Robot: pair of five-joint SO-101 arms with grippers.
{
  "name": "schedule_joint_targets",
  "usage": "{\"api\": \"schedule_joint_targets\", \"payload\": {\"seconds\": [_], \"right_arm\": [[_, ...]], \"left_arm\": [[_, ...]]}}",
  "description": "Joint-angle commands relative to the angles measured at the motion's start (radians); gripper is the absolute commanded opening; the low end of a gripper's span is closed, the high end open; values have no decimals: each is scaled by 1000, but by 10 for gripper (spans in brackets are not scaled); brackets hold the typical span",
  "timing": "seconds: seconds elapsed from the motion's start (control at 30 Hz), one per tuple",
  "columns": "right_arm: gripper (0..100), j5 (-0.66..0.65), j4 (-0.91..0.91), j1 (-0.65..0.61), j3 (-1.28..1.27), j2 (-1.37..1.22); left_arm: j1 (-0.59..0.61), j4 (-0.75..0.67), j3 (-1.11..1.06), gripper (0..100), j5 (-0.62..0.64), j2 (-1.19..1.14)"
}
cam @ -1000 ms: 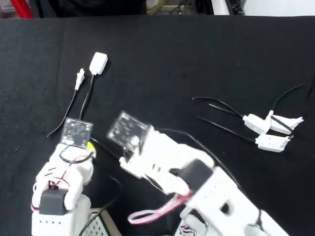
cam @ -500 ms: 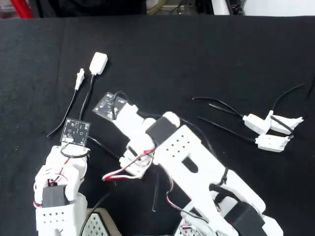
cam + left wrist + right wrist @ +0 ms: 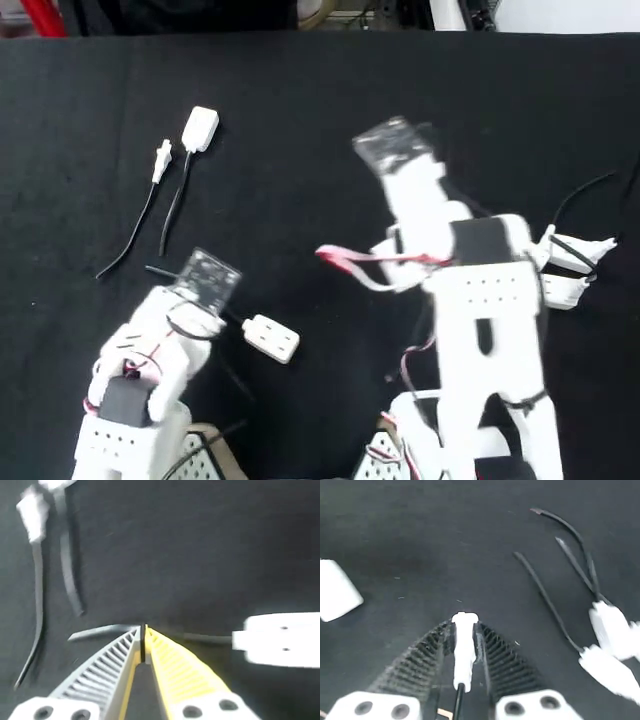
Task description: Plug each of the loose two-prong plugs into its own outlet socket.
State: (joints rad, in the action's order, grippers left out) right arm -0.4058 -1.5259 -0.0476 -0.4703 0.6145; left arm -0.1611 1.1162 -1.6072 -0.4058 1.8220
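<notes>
Centrally, plug [image 3: 464, 652], clamped in right end effector [image 3: 464, 623]

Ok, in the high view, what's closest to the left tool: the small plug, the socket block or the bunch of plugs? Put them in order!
1. socket block, beside the left tool
2. small plug, farther back on the left
3. bunch of plugs, by the right edge
</notes>
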Motion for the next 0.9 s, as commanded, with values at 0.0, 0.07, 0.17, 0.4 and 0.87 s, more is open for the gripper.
{"api": "schedule_joint_targets", "payload": {"seconds": [0.0, 0.07, 0.17, 0.4, 0.87], "right_arm": [[11, -17, -8, 112, 59, -22], [11, -17, -8, 140, 61, -36], [11, -17, -8, 152, 53, -41], [11, -8, -14, 147, 54, -41], [11, -17, -35, 130, 61, -42]], "left_arm": [[-147, 6, 93, 30, 80, -6], [-205, 6, 130, 30, 123, -17], [-262, -8, 194, 30, 175, -121], [-289, -135, 374, 30, 216, -732], [-59, -232, 409, 29, 153, -1073]]}}
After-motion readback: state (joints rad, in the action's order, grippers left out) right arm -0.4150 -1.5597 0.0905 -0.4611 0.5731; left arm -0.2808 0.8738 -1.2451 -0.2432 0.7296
